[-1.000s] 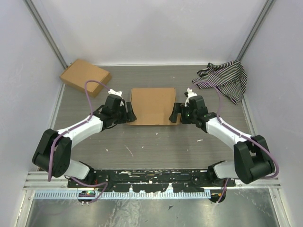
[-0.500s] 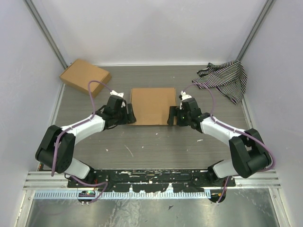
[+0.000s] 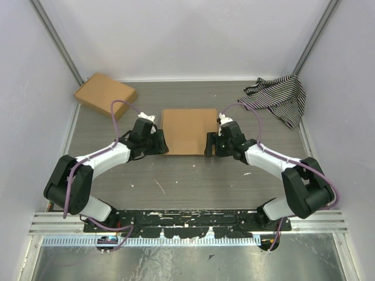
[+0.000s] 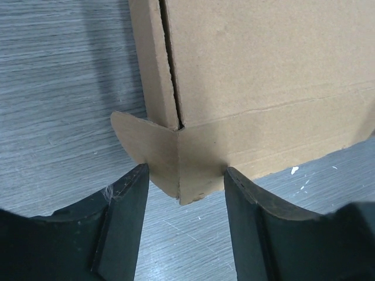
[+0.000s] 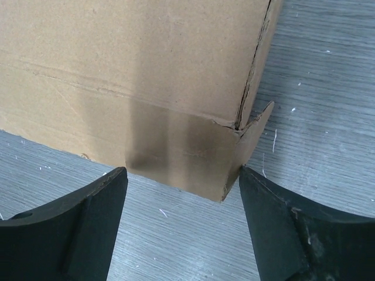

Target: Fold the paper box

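Observation:
The paper box (image 3: 188, 130) lies closed and flat in the middle of the table, a brown cardboard mailer. My left gripper (image 3: 161, 142) is at its near left corner and my right gripper (image 3: 210, 144) is at its near right corner. In the left wrist view the jaws (image 4: 186, 170) stand open astride the box corner (image 4: 193, 158). Both tips sit right against the cardboard, one on the small ear flap (image 4: 143, 140) that sticks out. In the right wrist view the gripper (image 5: 183, 171) is open wider. Its right tip is at the corner flap (image 5: 252, 132) and its left tip is below the front wall (image 5: 164, 152).
A second brown cardboard box (image 3: 105, 95), fully formed, sits at the back left near the wall. A striped cloth (image 3: 278, 98) lies crumpled at the back right. White walls close in the table on three sides.
Both grippers have slid inward along the table to the box's near corners, and both pairs of jaws have narrowed. The box has stayed in place.

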`<state>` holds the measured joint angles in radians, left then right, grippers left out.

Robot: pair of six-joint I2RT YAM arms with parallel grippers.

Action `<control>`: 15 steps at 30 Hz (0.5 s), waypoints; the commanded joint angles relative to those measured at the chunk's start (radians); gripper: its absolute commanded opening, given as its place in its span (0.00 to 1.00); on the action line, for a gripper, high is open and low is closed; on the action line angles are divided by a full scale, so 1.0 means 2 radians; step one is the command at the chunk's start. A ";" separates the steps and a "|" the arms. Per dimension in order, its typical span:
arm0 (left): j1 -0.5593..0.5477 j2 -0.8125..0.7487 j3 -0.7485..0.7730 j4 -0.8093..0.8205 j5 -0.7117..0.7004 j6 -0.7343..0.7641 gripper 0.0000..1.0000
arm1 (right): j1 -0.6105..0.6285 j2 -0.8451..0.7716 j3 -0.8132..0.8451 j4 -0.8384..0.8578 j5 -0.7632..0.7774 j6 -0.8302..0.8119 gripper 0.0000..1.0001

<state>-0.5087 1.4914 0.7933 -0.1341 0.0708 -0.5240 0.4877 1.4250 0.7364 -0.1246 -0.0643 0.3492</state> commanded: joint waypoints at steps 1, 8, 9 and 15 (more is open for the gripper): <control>-0.002 -0.023 0.016 -0.011 0.020 0.004 0.59 | 0.003 -0.016 0.019 -0.002 0.001 0.007 0.79; -0.002 -0.028 0.027 -0.030 0.051 0.002 0.53 | 0.003 -0.022 0.030 -0.025 -0.016 0.009 0.70; -0.002 -0.029 0.029 -0.032 0.053 0.002 0.52 | 0.003 -0.024 0.032 -0.030 -0.018 0.010 0.70; -0.002 -0.030 0.034 -0.042 0.067 0.003 0.48 | 0.003 -0.036 0.051 -0.053 -0.036 0.012 0.67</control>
<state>-0.5087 1.4590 0.8230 -0.1978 0.1493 -0.5240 0.4889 1.4120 0.7723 -0.2214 -0.0811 0.3645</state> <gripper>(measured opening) 0.490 0.680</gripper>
